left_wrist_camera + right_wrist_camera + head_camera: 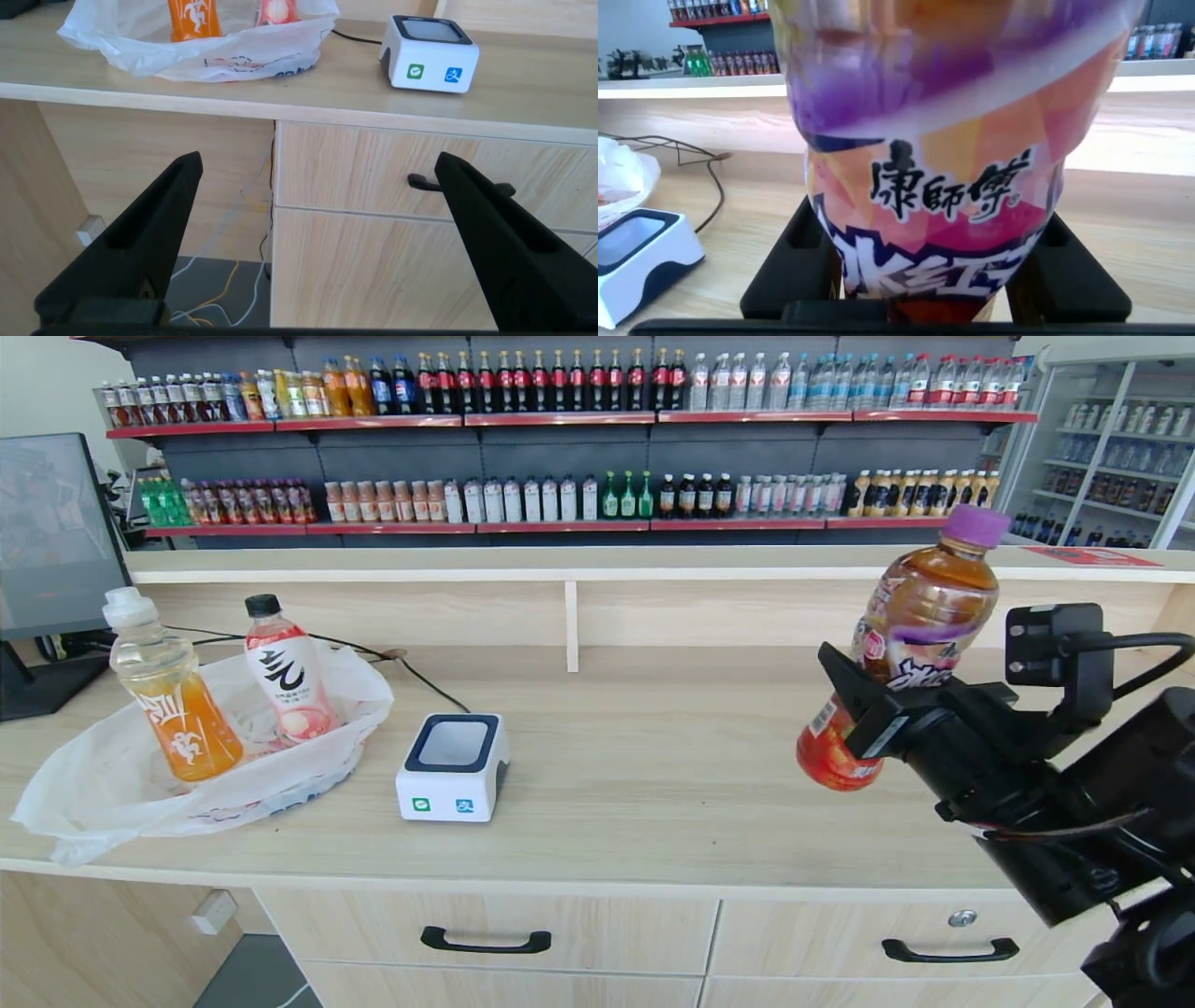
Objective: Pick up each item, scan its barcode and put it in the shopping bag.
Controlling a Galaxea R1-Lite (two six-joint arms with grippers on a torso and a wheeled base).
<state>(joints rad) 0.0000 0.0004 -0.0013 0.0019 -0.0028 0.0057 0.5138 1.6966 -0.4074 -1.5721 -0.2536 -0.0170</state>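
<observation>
Head view: a purple-capped amber drink bottle (920,616) is held tilted above the bench (653,784), clamped by the right tool (864,705), well apart from the white box scanner (454,766); scanning and bagging are judged outstanding. An orange bottle (173,700) and a pink bottle (289,677) are already stood in the white plastic shopping bag (93,793). The left tool (318,233) is spread wide, empty, before the drawers (392,215).
</observation>
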